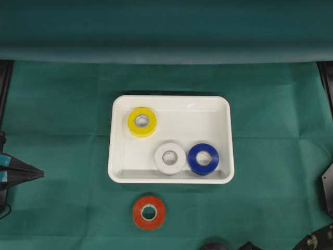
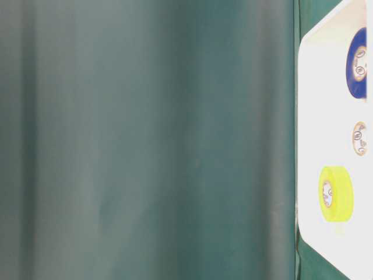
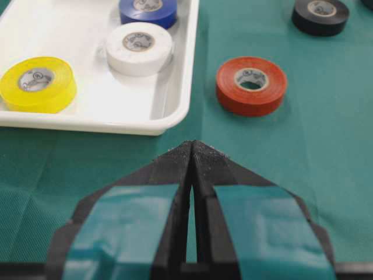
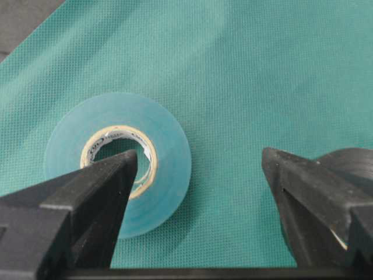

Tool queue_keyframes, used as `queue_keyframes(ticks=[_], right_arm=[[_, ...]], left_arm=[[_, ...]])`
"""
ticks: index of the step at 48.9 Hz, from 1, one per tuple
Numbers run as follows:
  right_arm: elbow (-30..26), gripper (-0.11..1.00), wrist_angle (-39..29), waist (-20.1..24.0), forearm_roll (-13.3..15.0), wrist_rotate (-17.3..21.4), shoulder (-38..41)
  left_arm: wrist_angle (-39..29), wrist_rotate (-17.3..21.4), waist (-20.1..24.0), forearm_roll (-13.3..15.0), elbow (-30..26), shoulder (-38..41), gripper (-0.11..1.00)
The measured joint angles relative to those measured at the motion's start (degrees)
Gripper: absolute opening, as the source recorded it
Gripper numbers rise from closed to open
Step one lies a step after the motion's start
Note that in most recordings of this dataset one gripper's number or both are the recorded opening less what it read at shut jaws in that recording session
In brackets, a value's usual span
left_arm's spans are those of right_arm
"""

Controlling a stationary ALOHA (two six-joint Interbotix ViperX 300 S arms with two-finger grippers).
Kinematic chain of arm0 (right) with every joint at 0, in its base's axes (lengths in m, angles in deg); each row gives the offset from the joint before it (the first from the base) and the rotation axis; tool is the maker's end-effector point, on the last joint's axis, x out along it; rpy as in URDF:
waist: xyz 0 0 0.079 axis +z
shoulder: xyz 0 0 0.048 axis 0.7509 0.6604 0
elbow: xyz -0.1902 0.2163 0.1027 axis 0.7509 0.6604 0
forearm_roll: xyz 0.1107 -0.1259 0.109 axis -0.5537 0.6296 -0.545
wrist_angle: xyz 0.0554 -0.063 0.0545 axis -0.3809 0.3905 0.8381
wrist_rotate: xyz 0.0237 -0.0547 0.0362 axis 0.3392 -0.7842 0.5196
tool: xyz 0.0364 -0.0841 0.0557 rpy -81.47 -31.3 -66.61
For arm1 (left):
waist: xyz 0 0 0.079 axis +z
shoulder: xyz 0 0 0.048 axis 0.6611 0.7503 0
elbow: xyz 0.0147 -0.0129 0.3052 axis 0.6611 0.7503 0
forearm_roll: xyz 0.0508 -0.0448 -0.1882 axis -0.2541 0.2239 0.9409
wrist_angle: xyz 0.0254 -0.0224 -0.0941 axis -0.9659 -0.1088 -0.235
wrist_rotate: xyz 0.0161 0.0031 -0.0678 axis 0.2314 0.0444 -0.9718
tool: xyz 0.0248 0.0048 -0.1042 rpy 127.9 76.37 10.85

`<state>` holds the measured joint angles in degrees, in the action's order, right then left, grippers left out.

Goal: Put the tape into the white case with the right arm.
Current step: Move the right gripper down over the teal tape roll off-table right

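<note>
the right gripper hangs with jaws wide over the teal tape; it should centre one finger in the core before closing.

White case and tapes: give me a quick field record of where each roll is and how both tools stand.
white case: on the green cloth, centre of the overhead view
in case: yellow tape, white tape, blue tape
outside case: red tape, black tape, green tape
left tool: shut, at the left edge, holding nothing
right tool: open, one finger over the green tape's core, nothing gripped
rolls left to place: three
</note>
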<state>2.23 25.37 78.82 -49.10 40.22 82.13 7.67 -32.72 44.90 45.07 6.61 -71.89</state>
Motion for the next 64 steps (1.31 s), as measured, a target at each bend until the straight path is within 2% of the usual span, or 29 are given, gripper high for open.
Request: queue_keyframes(ticks=[34,39,45,49,64], right_arm=[[-2.7,0.57,0.0,0.0,0.0,0.4,5.2],[-2.7,0.47,-0.1,0.0,0.0,0.4,5.2],[-2.7,0.15,-0.1,0.1,0.0,0.6,5.2],[-2.7,0.01,-0.1,0.2,0.0,0.6,5.2],[-2.7,-0.01,0.0,0.1,0.0,1.7,5.3]], left_arm=[[0.0,0.0,0.0,0.1,0.0,0.1,0.00],[0.0,0.0,0.0,0.1,0.0,0.0,0.00],[0.0,0.0,0.0,0.1,0.0,0.0,0.00],[0.0,0.0,0.0,0.1,0.0,0.0,0.00],[0.0,0.0,0.0,0.1,0.0,0.0,0.00]])
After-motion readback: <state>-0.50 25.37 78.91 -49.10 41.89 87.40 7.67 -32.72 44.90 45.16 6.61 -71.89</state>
